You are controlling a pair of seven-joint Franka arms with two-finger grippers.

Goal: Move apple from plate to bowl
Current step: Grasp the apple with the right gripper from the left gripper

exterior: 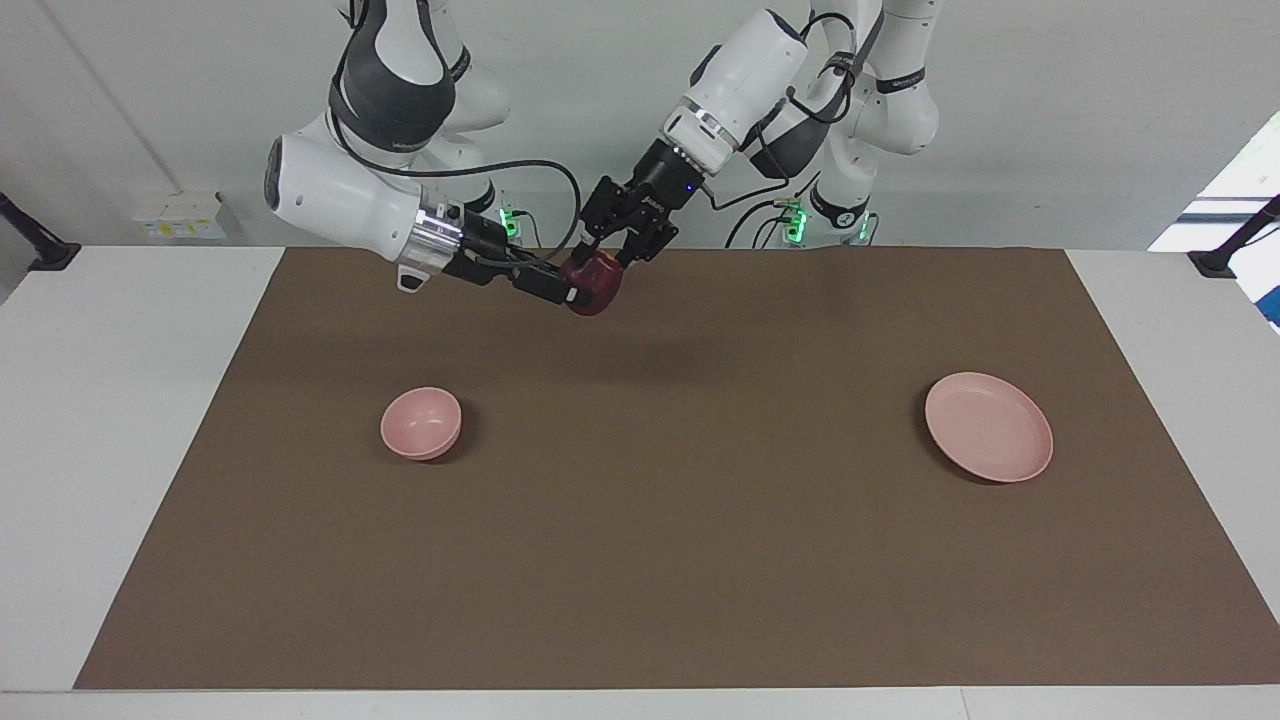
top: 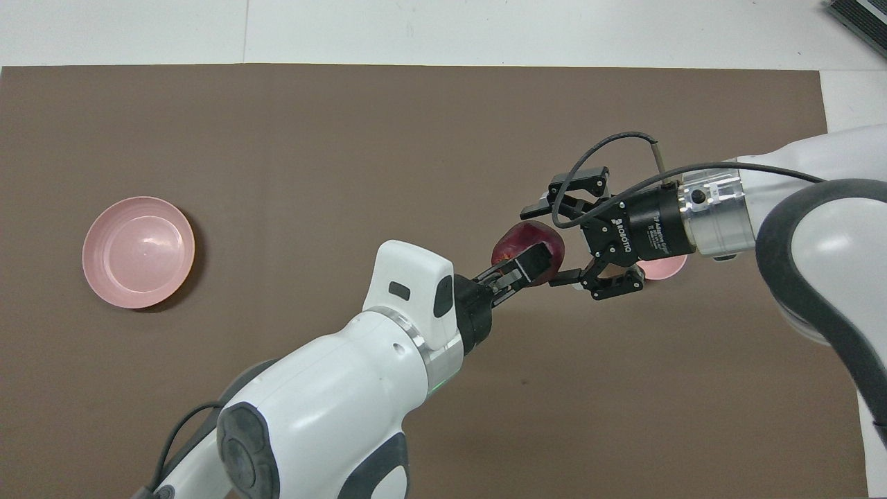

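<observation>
Apple (exterior: pixel 593 281) – small, round, glossy dark red, no clear long axis – hangs in the air over the brown mat (exterior: pixel 660 560), pinched by the left gripper (exterior: pixel 612 262), which slants down toward seven o'clock in the facing view. Going left to right there: the smooth, deep pink bowl (exterior: pixel 421 423) sits empty at the right arm's end; the right gripper (exterior: pixel 566 289), held at a downward slant, has its fingers spread around the apple; the wide shallow plate (exterior: pixel 988 426) lies bare at the left arm's end – well apart from the bowl.
</observation>
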